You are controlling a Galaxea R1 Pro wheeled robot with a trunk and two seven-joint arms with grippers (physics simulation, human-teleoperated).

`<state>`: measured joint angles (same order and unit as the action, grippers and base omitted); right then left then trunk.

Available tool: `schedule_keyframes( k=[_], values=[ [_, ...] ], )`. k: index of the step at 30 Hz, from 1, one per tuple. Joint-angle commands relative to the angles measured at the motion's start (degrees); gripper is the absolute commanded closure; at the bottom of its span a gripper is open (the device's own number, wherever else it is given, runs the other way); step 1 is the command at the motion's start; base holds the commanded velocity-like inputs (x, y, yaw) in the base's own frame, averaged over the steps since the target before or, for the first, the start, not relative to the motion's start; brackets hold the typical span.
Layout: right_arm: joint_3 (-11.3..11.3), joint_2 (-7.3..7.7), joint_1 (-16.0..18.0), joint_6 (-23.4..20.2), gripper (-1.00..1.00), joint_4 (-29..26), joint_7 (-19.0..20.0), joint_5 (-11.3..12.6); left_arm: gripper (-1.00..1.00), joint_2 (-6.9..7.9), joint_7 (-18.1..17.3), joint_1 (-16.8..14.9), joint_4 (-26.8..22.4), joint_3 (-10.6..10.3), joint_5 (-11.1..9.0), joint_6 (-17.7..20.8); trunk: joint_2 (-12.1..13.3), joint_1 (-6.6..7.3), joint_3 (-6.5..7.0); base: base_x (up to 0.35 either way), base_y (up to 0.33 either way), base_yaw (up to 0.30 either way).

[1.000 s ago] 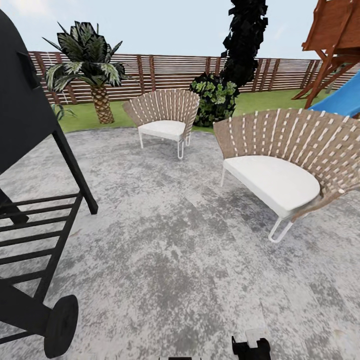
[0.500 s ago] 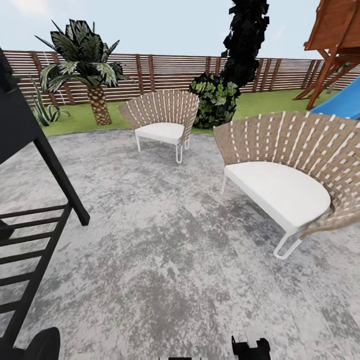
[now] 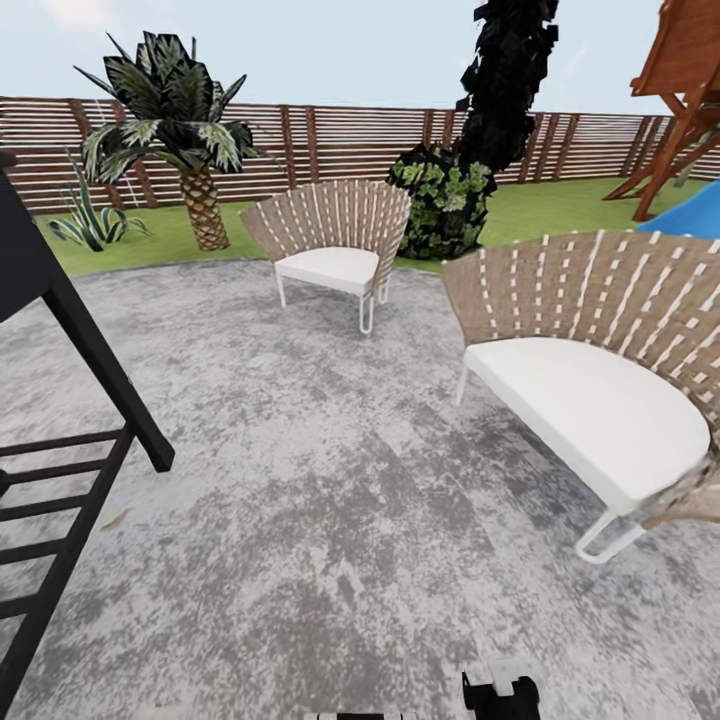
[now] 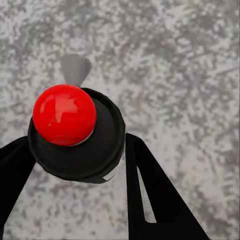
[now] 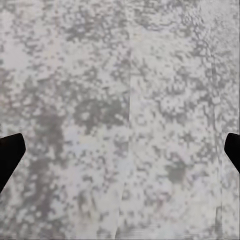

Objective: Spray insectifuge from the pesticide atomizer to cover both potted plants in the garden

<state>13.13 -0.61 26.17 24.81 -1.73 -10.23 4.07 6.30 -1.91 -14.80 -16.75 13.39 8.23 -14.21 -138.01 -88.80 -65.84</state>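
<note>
Pesticide atomizer [image 4: 76, 132]: red top, dark round body, lodged between the left gripper [image 4: 75, 165] fingers [image 4: 160, 200], which are clamped against its sides above the mottled grey patio [image 4: 190, 70].
Right gripper [image 5: 120, 152]: fingertips [image 5: 9, 152] spread wide apart, nothing between them.
Surroundings: two wicker seats [image 3: 335, 240], black grill [image 3: 60, 400], wooden fence [image 3: 340, 140].

Your pesticide atomizer [image 4: 75, 132] – black round body, glossy red ball top, grey nozzle – sits left of centre in left wrist view, clamped between dark fingers [image 4: 155, 200] over mottled grey patio [image 4: 180, 65].
</note>
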Motion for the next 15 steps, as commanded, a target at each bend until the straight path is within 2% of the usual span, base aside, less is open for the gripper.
schedule_keyframes(
  k=[1, 9, 15],
  values=[
    [0.50, -0.01, 0.02, 0.16, -1.00, 0.05, -0.22, 0.42, 1.00, -0.04, -0.20, -0.05, 0.06, 0.75, 0.60, -0.24, -0.01, -0.02, -0.11, 0.337, -0.071, 0.174],
    [0.50, 0.00, 0.02, 0.16, -1.00, 0.06, -0.32, 0.41, 1.00, -0.09, -0.21, -0.05, 0.06, 1.19, 0.65, -0.29, -0.01, -0.02, -0.64, 0.334, -0.141, 0.172],
    [0.49, 0.08, 0.02, 0.16, -1.00, 0.06, -0.32, 0.41, 1.00, 0.03, -0.20, -0.05, 0.06, 1.20, 0.62, -0.29, -0.01, -0.02, -0.70, 0.332, -0.157, 0.028]
  ],
)
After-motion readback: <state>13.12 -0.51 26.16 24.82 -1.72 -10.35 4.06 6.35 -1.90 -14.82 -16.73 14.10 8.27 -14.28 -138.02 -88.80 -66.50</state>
